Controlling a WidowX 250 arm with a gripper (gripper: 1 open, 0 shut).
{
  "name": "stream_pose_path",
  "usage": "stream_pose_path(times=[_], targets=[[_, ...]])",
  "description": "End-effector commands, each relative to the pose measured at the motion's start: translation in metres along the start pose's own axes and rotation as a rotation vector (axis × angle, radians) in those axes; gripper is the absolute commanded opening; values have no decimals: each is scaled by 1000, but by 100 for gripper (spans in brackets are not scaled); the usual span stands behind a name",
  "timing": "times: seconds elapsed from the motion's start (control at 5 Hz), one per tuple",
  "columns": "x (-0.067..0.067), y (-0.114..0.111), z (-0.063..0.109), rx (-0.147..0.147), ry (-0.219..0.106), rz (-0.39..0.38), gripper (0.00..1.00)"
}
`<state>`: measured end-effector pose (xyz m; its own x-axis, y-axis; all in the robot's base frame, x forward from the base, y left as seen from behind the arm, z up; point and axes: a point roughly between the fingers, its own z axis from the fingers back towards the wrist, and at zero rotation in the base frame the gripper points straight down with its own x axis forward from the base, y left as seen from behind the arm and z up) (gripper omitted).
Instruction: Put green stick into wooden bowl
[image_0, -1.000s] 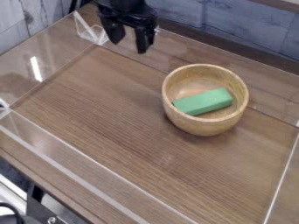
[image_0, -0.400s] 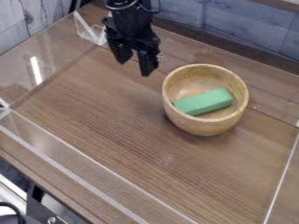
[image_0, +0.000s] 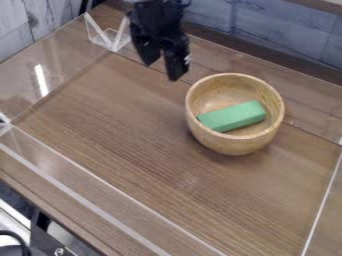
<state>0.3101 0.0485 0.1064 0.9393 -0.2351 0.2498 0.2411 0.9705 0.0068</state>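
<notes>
The green stick (image_0: 231, 117) lies flat inside the wooden bowl (image_0: 235, 141), which sits on the table right of centre. My gripper (image_0: 162, 64) hangs above the table just up and left of the bowl, apart from its rim. Its dark fingers (image_0: 177, 68) point down and stand open with nothing between them.
A wood-grain tabletop (image_0: 134, 150) is ringed by clear acrylic walls (image_0: 40, 80). A small clear stand (image_0: 107, 35) sits at the back left behind the gripper. A grey wall runs along the back.
The gripper has moved right and toward the front, from the back edge to a spot close to the bowl's left rim. Stick and bowl have not moved.
</notes>
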Motion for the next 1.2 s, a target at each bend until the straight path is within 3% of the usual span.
stream_pose_path(times=[0.0, 0.2, 0.6, 1.0], targets=[[26, 1, 17, 41, -52, 18, 100], [41, 4, 24, 61, -62, 38, 100], [29, 29, 40, 110, -50, 140, 100], [5, 95, 39, 143, -55, 195, 100]])
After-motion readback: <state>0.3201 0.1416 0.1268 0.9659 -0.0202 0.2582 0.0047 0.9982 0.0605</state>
